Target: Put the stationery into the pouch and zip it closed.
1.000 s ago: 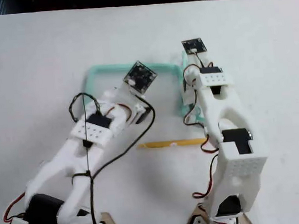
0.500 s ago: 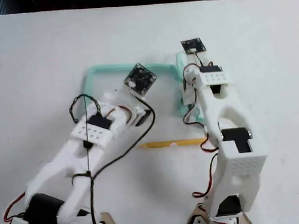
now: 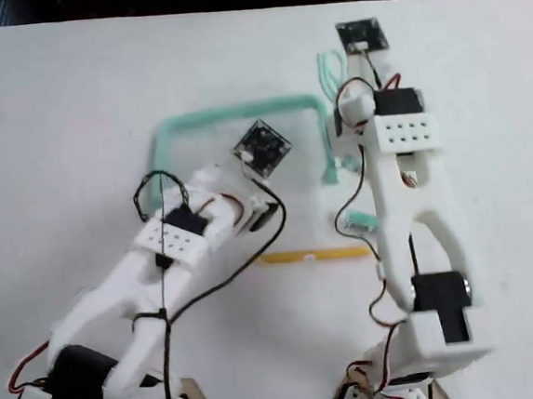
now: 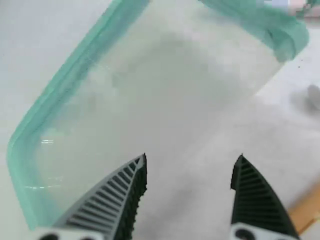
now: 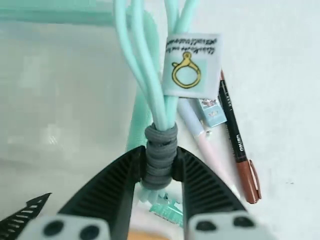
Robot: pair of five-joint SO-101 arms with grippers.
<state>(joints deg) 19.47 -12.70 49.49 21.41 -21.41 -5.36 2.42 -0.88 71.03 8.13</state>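
R pincer [image 5: 160,161] clamped on cord toggle [image 5: 160,147]. Since 1 s ago your R arm stretched fwd, dragging it past pouch [image 3: 231,115]. L pincer [image 4: 192,165] apart, pouch just ahead. Pens [image 5: 239,150] beside R pincer look outside the pouch, so prob. too early to zip.

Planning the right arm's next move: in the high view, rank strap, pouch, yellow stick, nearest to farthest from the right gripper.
1. Strap, held in the right gripper.
2. Pouch, mid-table, just beside it.
3. Yellow stick, between the arms, toward their bases.
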